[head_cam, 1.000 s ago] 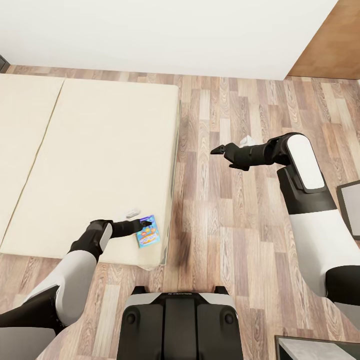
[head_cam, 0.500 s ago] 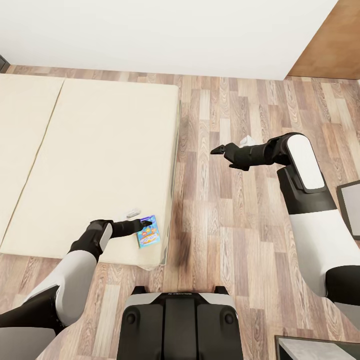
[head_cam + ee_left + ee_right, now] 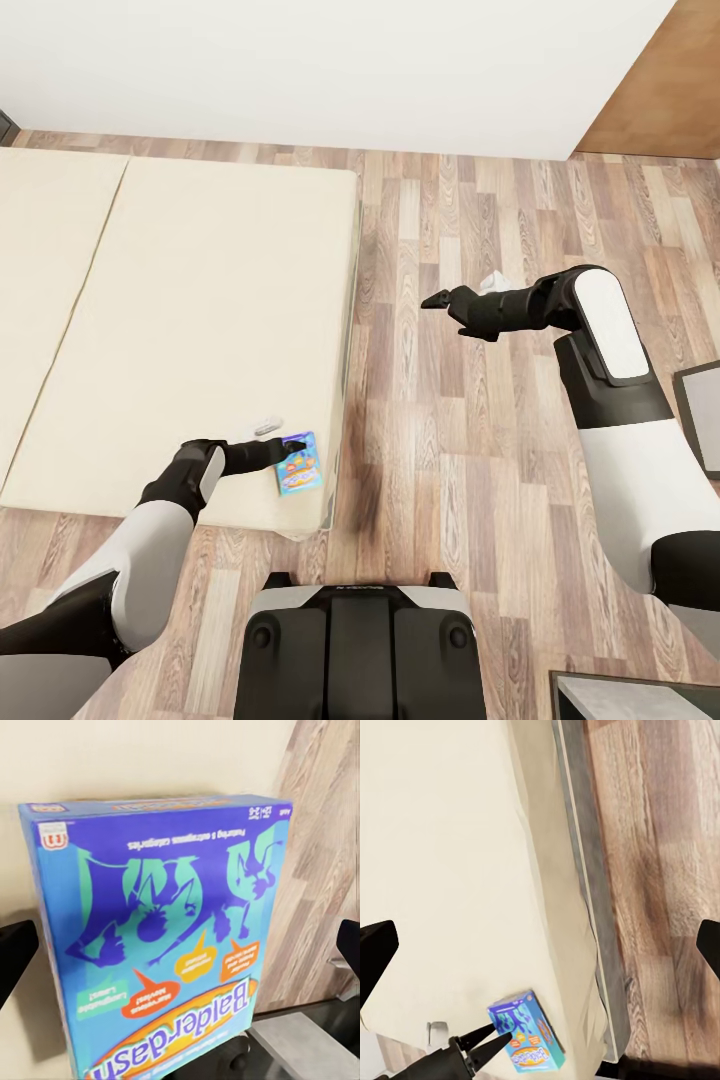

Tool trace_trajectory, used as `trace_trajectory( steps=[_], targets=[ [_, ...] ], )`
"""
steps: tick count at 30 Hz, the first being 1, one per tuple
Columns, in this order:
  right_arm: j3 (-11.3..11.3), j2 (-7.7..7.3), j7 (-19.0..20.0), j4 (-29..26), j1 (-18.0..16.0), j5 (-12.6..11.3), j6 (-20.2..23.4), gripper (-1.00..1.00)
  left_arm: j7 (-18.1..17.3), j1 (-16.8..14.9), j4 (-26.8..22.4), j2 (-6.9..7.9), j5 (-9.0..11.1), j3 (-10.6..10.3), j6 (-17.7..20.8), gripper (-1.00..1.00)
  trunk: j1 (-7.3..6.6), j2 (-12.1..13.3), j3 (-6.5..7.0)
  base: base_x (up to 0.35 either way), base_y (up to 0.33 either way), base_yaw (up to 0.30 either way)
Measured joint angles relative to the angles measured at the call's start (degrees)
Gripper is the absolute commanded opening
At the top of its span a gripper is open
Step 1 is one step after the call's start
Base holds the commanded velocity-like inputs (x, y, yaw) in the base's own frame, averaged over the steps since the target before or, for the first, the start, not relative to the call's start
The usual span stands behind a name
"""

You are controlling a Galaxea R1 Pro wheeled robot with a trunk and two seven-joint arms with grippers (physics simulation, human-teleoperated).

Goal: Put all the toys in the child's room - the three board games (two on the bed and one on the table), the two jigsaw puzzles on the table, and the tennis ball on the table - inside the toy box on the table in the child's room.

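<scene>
Step in hand: picking 1 board game off the bed [image 3: 180, 300]. My left end effector [image 3: 290, 450] is spread wide around the blue box [image 3: 298, 464] near the mattress corner, not clamped. Next: close squarely, lift clear. My right end effector [image 3: 432, 299] hangs wide over wood floor [image 3: 450, 450], white wall [image 3: 330, 70] beyond.

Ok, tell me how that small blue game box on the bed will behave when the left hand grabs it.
The blue game box has flat printed faces and crisp edges, so it is probably stiff and somewhat slick. It lies flat near the corner of the bed, so a nudge from the left hand would likely slide it, not roll it. Small cardboard: probably light.
</scene>
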Motion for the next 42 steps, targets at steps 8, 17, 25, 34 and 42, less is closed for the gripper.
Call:
trace_trajectory(
  steps=[8, 17, 25, 34, 42],
  targets=[
    [0.0, 0.03, 0.02, 0.0, 0.0, 0.0, 0.0, 1.0, -1.87, 0.0, 0.0, -0.06, -0.08, -0.07, -0.03, 1.0, 0.0, 0.0, 0.0, 0.0, 0.0, 0.0],
    [0.0, 0.02, 0.04, 0.0, -0.03, 0.0, 0.0, 1.0, -2.19, 0.0, 0.0, -0.18, -0.1, -0.16, -0.08, 1.0, 0.0, 0.0, 0.0, 0.0, 0.0, 0.0],
    [0.0, 0.04, 0.05, 0.0, -0.03, 0.0, 0.01, 1.0, -2.19, 0.0, 0.0, -0.18, -0.1, -0.17, -0.08, 1.0, 0.0, 0.0, 0.0, 0.0, 0.0, 0.0],
    [0.0, 0.0, 0.03, 0.0, -0.04, 0.0, 0.02, 1.0, -2.18, 0.08, 0.01, -0.62, -0.16, -0.18, -0.2, 1.0, 0.0, 0.0, 0.0, 0.0, 0.0, 0.0],
    [0.0, 0.01, 0.01, 0.0, -0.08, 0.0, 0.06, 1.0, -2.27, 0.17, 0.0, -0.83, -0.11, -0.19, -0.17, 1.0, 0.0, 0.0, 0.0, 0.0, 0.0, 0.0]
  ],
)
